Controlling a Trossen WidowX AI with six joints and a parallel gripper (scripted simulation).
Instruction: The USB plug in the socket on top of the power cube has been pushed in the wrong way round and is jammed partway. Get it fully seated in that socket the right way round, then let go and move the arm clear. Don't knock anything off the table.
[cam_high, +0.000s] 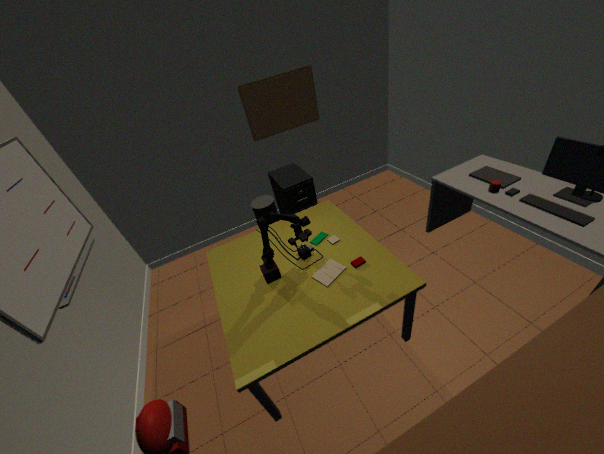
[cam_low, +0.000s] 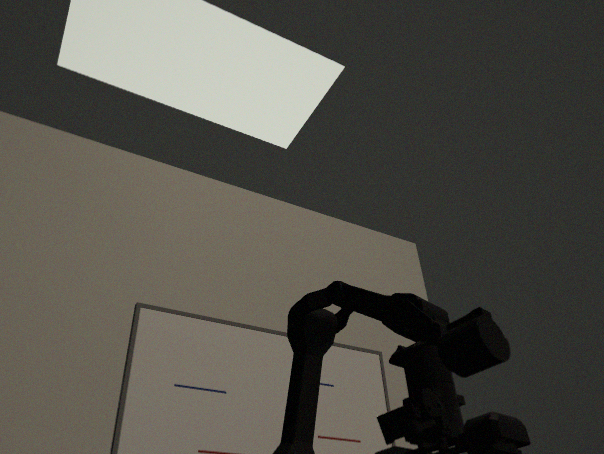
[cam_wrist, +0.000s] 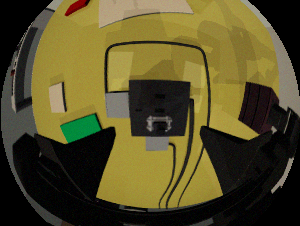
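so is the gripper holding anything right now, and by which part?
Nothing is held. The gripper is open, above the power cube, with its fingers apart from the USB plug.
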